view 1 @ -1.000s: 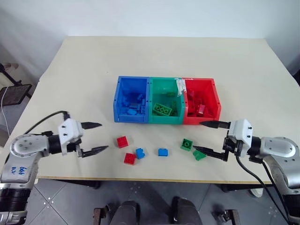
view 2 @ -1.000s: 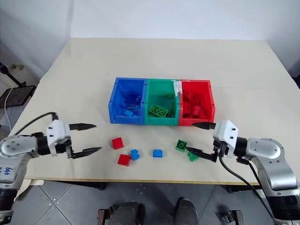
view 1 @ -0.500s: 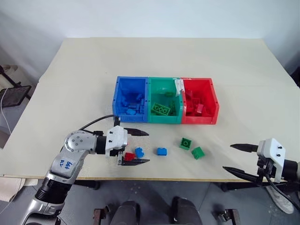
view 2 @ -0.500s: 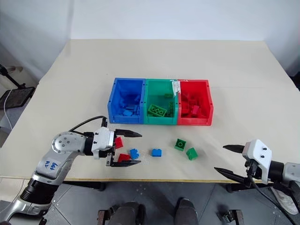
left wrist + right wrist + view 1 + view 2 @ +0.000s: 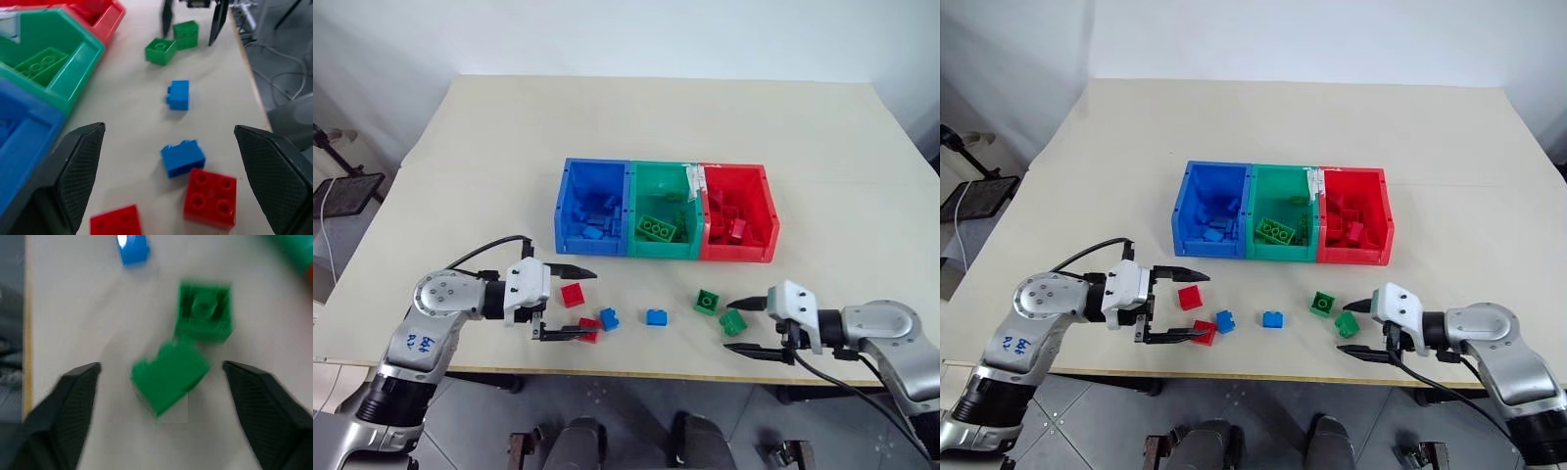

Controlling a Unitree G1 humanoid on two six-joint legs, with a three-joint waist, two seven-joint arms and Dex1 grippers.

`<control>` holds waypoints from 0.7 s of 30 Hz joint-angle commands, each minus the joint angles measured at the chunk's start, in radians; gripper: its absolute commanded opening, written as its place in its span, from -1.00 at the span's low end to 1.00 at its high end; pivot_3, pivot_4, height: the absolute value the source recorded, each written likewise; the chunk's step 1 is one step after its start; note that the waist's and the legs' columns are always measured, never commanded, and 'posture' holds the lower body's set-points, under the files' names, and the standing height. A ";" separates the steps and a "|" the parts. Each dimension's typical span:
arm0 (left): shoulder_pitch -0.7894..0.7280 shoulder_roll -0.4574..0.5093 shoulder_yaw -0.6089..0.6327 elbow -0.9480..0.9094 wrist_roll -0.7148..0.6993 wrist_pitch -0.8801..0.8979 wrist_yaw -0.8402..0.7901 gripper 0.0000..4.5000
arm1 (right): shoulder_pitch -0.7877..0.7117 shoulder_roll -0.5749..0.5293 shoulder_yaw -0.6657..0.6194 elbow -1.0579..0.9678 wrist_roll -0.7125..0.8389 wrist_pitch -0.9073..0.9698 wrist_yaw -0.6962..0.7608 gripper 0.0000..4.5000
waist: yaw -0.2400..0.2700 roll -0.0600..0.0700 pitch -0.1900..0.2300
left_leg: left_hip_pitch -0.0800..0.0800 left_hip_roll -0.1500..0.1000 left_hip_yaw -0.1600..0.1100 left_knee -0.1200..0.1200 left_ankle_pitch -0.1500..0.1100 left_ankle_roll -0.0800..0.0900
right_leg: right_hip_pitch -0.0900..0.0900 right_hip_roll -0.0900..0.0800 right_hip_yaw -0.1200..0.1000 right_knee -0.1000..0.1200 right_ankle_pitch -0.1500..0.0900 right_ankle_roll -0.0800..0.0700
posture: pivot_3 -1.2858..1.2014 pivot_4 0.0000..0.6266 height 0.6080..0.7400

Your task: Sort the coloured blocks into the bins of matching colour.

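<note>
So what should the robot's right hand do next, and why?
Probably close on the small green plastic brick nearest the table's front edge. The right hand has its open fingers on either side of that brick, which lies loose on the table beside a second green studded brick, not yet in the green plastic bin.

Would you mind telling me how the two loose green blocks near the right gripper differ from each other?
The green block nearer the bins sits flat with its hollow underside up, while the green block nearer the table edge lies tipped, its studs showing at its side. The first lies outside the right gripper, whereas the second lies between its open fingers, untouched. Both are small green bricks of similar size, still on the table in front of the red bin.
</note>
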 commanded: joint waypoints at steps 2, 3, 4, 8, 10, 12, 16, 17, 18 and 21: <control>0.033 0.010 0.033 -0.065 -0.011 -0.008 0.022 1.00 | -0.023 0.014 -0.002 0.017 0.004 -0.024 0.015 -0.05 | 0.000 0.000 0.000 | 0.000 0.001 0.000 0.000 0.000 0.000 | 0.000 0.001 0.000 0.000 0.000 0.000 | 0.03 -0.52 1.00; 0.040 0.008 0.035 -0.071 -0.011 -0.006 0.027 1.00 | -0.029 0.019 -0.005 0.018 0.009 -0.022 0.013 -0.19 | 0.000 0.000 0.000 | 0.000 0.001 0.000 0.000 0.000 0.000 | 0.000 0.001 0.000 0.000 0.000 0.000 | 0.03 -0.52 1.00; 0.046 0.004 0.038 -0.079 -0.013 -0.004 0.036 1.00 | -0.033 0.024 -0.008 0.018 0.013 -0.022 0.013 -0.29 | 0.000 0.000 0.000 | 0.000 0.001 0.000 0.000 0.000 -0.001 | 0.000 0.001 0.000 0.000 0.000 0.000 | 0.03 -0.52 1.00; 0.070 -0.018 0.054 -0.107 -0.022 -0.009 0.078 1.00 | -0.039 0.018 -0.035 0.002 0.042 0.001 0.022 -0.29 | 0.001 0.000 0.000 | 0.000 0.001 0.000 0.000 0.000 -0.001 | 0.000 0.001 0.000 0.000 0.000 0.000 | 0.03 -0.52 1.00; 0.097 -0.023 0.083 -0.119 -0.030 0.008 0.113 1.00 | -0.049 -0.005 -0.058 -0.029 0.089 0.062 0.038 -0.29 | 0.000 0.000 0.000 | 0.000 0.001 0.000 0.000 -0.001 -0.001 | 0.000 0.001 0.000 0.000 0.000 0.000 | 0.03 -0.52 1.00; 0.130 -0.023 0.126 -0.130 -0.046 0.032 0.146 1.00 | -0.080 -0.023 -0.070 -0.072 0.141 0.146 0.044 -0.29 | 0.000 0.000 0.000 | 0.000 0.002 0.000 0.000 -0.001 -0.001 | 0.000 0.002 0.000 0.000 0.000 0.000 | 0.03 -0.52 1.00; 0.231 -0.012 0.238 -0.137 -0.071 0.056 0.195 1.00 | -0.248 0.013 -0.065 -0.123 0.246 0.343 -0.009 -0.29 | -0.016 0.001 0.001 | 0.001 0.004 0.001 0.000 -0.001 -0.002 | -0.001 0.004 0.001 0.000 0.000 -0.001 | 0.03 -0.52 1.00; 0.263 -0.007 0.258 -0.144 -0.067 0.049 0.195 1.00 | -0.309 0.052 -0.063 -0.113 0.272 0.381 -0.041 -0.29 | -0.021 0.000 0.001 | 0.001 0.005 0.001 0.000 -0.002 -0.003 | -0.001 0.005 0.001 0.000 0.000 -0.002 | 0.03 -0.52 1.00; 0.287 -0.004 0.274 -0.153 -0.064 0.044 0.198 1.00 | -0.365 0.088 -0.055 -0.095 0.281 0.407 -0.068 -0.29 | -0.022 0.000 0.001 | 0.002 0.007 0.001 0.000 -0.002 -0.004 | 0.000 0.006 0.001 0.001 0.000 -0.003 | 0.03 -0.52 1.00; 0.327 -0.012 0.303 -0.191 -0.080 0.054 0.220 1.00 | -0.501 0.181 0.007 0.003 0.189 0.379 -0.141 -0.29 | -0.022 0.001 0.001 | 0.001 0.008 0.001 0.000 -0.003 -0.005 | -0.001 0.007 0.001 0.001 0.000 -0.003 | 0.03 -0.52 1.00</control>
